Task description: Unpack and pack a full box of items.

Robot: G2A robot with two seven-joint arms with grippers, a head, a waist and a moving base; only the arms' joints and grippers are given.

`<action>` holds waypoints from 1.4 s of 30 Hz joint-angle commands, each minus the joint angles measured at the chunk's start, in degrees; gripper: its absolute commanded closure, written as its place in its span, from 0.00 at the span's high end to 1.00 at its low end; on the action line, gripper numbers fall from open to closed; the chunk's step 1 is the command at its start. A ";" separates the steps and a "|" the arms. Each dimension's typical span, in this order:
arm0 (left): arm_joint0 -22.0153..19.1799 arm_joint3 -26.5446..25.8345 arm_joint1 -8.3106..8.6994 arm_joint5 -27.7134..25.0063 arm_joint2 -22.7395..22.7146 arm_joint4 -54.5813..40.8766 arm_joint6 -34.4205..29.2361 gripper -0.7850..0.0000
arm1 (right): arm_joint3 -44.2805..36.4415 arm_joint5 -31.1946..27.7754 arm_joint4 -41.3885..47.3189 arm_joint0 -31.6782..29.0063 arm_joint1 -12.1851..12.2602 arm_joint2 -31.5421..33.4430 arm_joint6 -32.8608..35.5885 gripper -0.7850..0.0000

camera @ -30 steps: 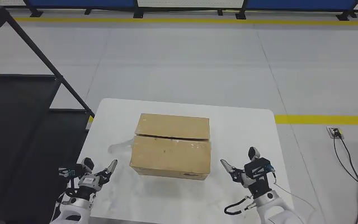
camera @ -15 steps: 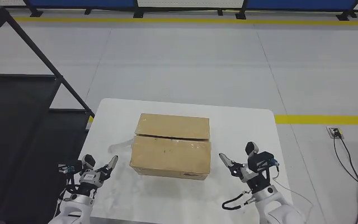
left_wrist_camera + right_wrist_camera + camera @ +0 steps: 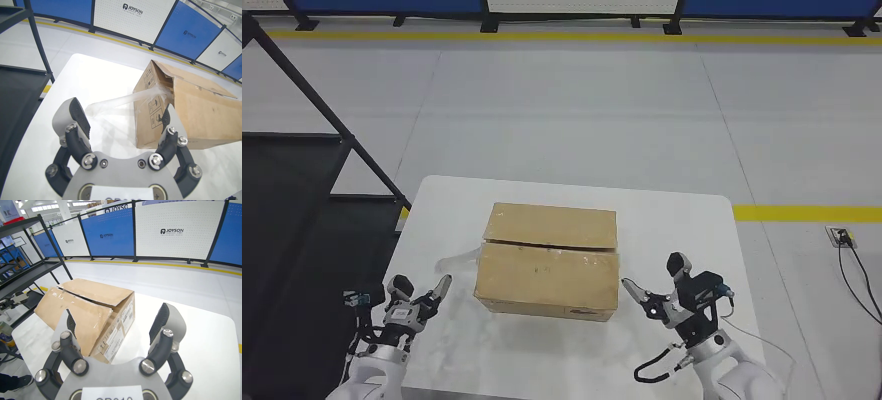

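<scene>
The brown box (image 3: 547, 262) is sitting in the middle of the white counter (image 3: 682, 235), between the two sets of fingers. Its top flaps are lying down, with a crack running between them. The left fingers (image 3: 79, 115) are spreading wide apart and holding nothing, and one end of the box is standing right in front of them. A clear strip of tape (image 3: 117, 101) is sticking out from that end toward them. The right fingers (image 3: 160, 321) are spreading open too, holding nothing, with the other end of the box just in front of them.
</scene>
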 commanded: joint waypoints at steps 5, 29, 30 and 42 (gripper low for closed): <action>-1.10 0.40 0.08 -2.00 -2.78 -7.89 -3.67 1.00 | 1.91 -3.99 5.05 3.20 -0.34 -1.67 0.58 1.00; -3.51 1.20 0.38 -2.57 -4.05 -15.09 -13.16 1.00 | 6.91 -6.12 16.65 9.35 -1.15 -2.68 2.57 1.00; -4.15 1.53 0.45 -2.71 -4.03 -15.86 -14.75 1.00 | 7.69 -7.25 18.92 9.84 -1.15 -2.34 3.41 1.00; -7.85 2.70 0.73 -3.17 -2.82 -18.41 -19.07 1.00 | 19.71 -17.10 41.19 17.55 -1.13 -2.47 18.30 1.00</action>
